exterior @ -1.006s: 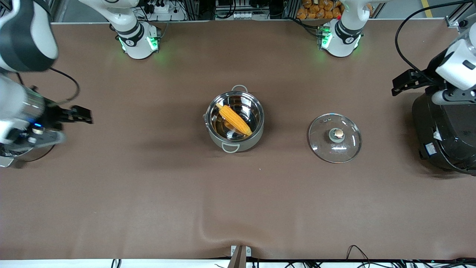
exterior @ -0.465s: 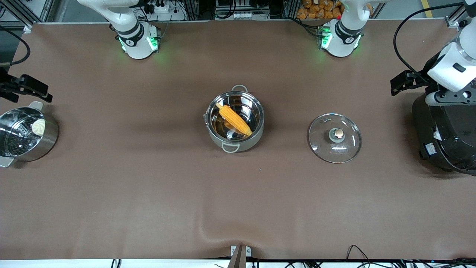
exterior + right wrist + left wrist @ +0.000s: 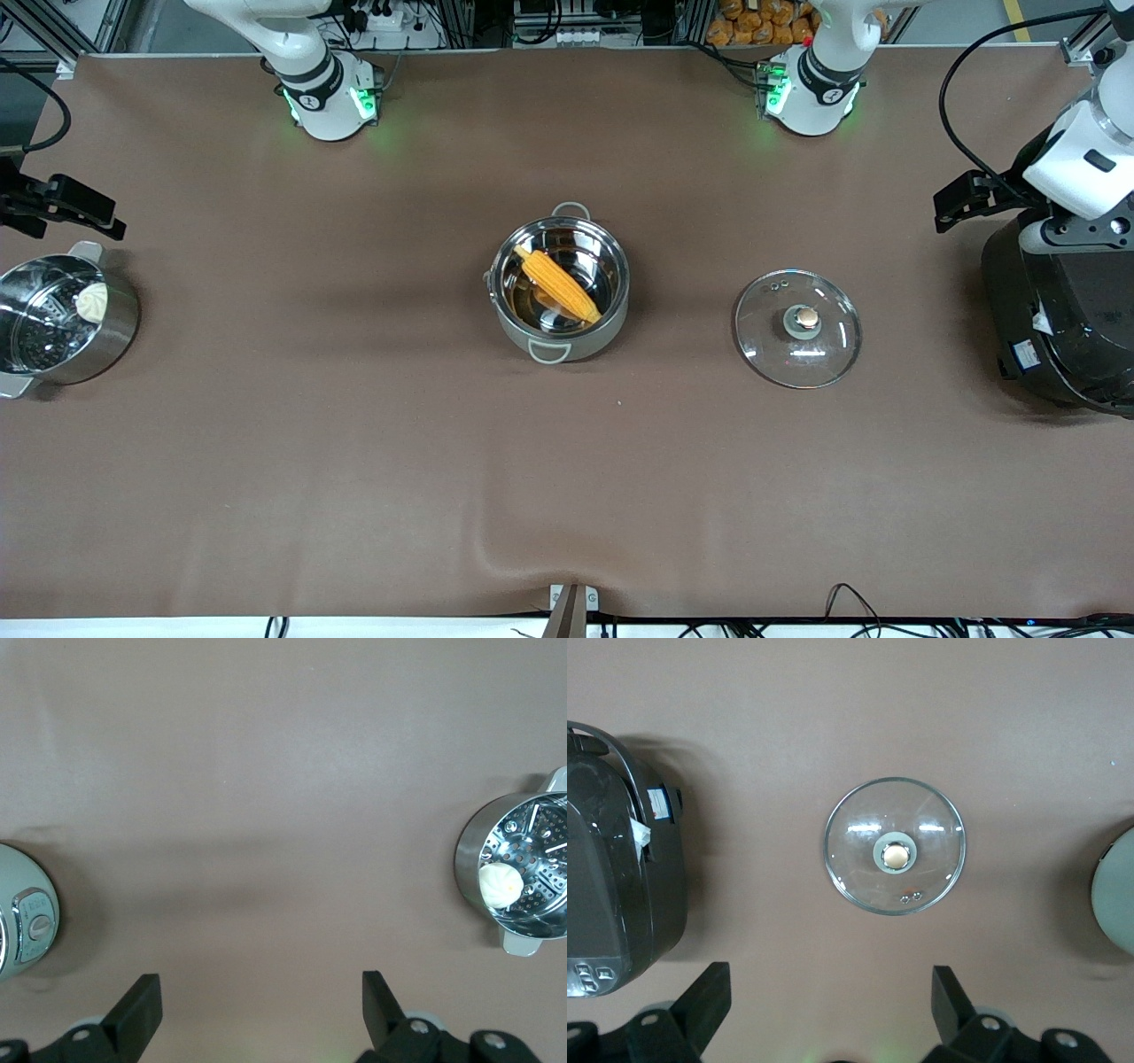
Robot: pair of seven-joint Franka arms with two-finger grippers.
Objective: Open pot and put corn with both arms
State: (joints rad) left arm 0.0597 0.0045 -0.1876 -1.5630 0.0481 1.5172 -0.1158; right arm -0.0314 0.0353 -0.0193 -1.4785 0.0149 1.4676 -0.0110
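The shiny steel pot [image 3: 514, 335] stands open in the middle of the table with the yellow-orange corn [image 3: 560, 285] lying slantwise inside it. Its glass lid [image 3: 797, 329] with the brass knob lies flat on the table, toward the left arm's end. The lid also shows in the left wrist view [image 3: 894, 846]. My left gripper [image 3: 966, 199] is open and empty, up over the table beside the black cooker. In its wrist view [image 3: 830, 992] nothing is between the fingers. My right gripper [image 3: 62, 208] is open and empty over the table's right-arm end [image 3: 261, 1001].
A steel steamer pot [image 3: 120, 332] with a white bun [image 3: 91, 301] stands at the right arm's end. It also shows in the right wrist view [image 3: 474, 859]. A large black cooker [image 3: 1054, 319] stands at the left arm's end. The mat is wrinkled near the front edge.
The right arm has lifted away from over the steamer pot, which now shows in full. Its gripper has moved toward the robots' bases. The left gripper has barely shifted. Pot, corn and lid are unmoved.
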